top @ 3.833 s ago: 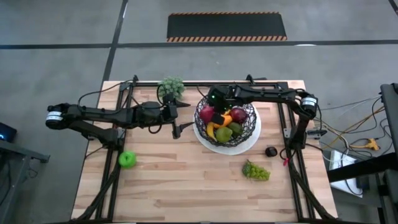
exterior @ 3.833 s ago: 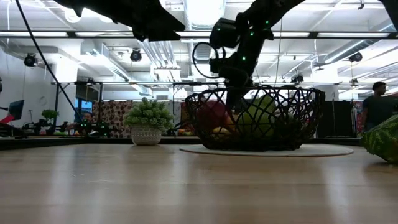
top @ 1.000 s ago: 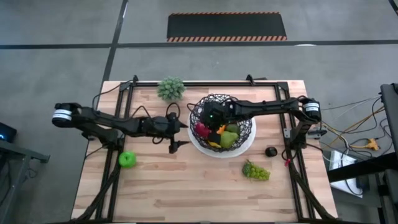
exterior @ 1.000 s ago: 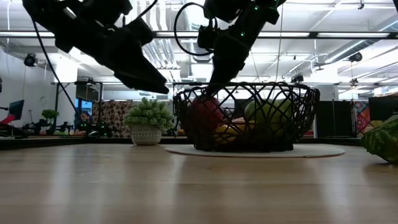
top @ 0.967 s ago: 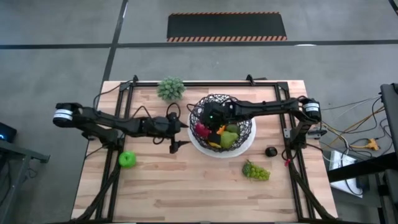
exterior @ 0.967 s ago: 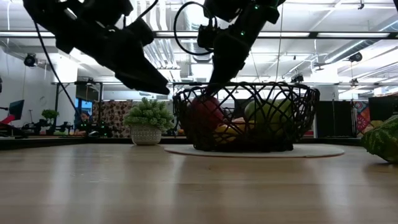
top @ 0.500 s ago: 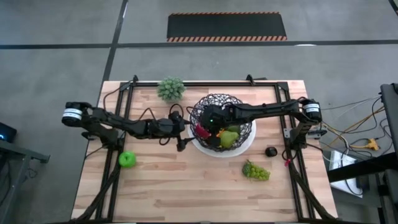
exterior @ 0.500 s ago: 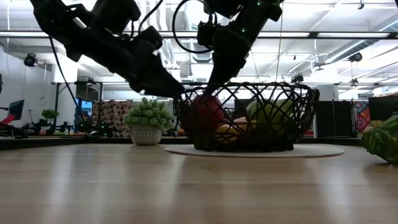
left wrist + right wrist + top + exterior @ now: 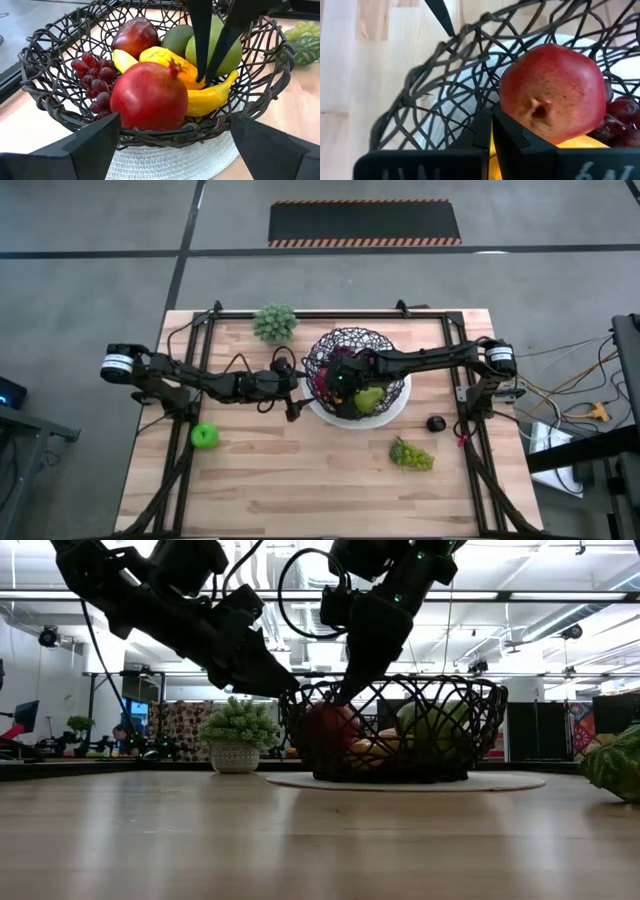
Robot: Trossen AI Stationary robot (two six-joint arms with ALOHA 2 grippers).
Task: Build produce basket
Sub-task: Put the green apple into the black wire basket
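Stood near the middle of the wooden table (image 9: 300, 470), toward its far edge: the basket (image 9: 385, 345), a black wire bowl on a white round plate (image 9: 165, 165). Inside it lay a large red fruit with a small crown (image 9: 149, 95), a red apple (image 9: 135, 36), purple grapes (image 9: 95, 75), a yellow banana (image 9: 205, 97), an orange piece (image 9: 175, 62) and two green fruits (image 9: 220, 45) toward the front right side. Reached down into the basket from above, fingers closed together and empty: the right gripper (image 9: 202, 77), tips just above the orange piece and the banana, right beside the large red fruit. Held just outside the basket's left rim, fingers spread wide with nothing between them: the left gripper (image 9: 292, 395), facing the wire wall at the height of the large red fruit. Left out on the table, well apart from the basket: a green apple (image 9: 204, 436) near the left edge, and a bunch of green grapes (image 9: 411, 454) toward the front right. Also there: a leafy potted plant (image 9: 275, 321) at the far edge, just left of the basket, and a small dark object (image 9: 435, 423) near the right edge.
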